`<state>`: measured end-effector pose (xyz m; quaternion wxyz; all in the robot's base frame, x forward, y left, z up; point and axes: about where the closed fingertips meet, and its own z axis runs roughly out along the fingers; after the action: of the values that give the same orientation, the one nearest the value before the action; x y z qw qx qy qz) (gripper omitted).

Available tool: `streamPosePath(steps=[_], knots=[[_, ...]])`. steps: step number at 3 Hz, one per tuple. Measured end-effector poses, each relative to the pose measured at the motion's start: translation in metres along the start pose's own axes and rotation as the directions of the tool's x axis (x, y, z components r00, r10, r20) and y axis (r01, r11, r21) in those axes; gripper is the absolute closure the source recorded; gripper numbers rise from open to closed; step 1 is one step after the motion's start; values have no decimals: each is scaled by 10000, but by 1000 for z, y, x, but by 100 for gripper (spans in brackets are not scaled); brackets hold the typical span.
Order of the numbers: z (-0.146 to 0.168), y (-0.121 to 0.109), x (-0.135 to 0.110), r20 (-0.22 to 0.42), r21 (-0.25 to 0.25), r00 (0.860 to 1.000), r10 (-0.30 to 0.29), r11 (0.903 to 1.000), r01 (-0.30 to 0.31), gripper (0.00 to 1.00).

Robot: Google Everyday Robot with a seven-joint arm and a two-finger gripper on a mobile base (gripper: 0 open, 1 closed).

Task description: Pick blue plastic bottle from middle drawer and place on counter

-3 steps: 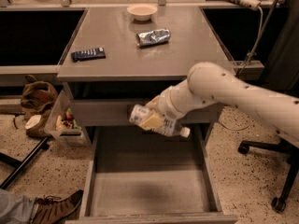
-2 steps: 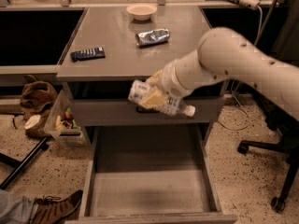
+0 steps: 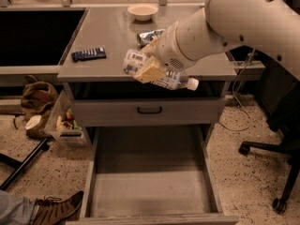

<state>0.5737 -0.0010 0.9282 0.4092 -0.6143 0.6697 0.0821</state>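
My gripper (image 3: 149,67) is shut on the blue plastic bottle (image 3: 159,77), a clear bottle with a pale label and a white cap pointing right. It holds the bottle lying sideways in the air over the front edge of the counter (image 3: 112,41). The middle drawer (image 3: 150,182) stands pulled open below, its grey floor bare. My white arm reaches in from the upper right.
On the counter lie a dark wrapped snack bar at the left, a crumpled foil bag (image 3: 149,36) behind the gripper and a small bowl (image 3: 142,11) at the back. A closed drawer front with black handle (image 3: 150,110) sits above the open drawer. An office chair base (image 3: 276,172) stands right; bags and a shoe lie left.
My gripper has lifted the bottle up from in front of the drawer front to counter height and moved it slightly back over the counter's front edge.
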Motion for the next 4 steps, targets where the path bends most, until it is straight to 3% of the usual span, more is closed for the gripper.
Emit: streamPosePath(steps=[1, 2, 3, 4], knots=[[-1, -8, -6, -487, 73, 9980, -404, 9991, 408, 100], [1, -44, -8, -1433, 129, 9854, -914, 9955, 942, 100], [17, -94, -22, -2152, 41, 9650, -1500, 9880, 1545, 100], [42, -132, -38, -2046, -82, 9642, -1686, 9853, 1705, 100]])
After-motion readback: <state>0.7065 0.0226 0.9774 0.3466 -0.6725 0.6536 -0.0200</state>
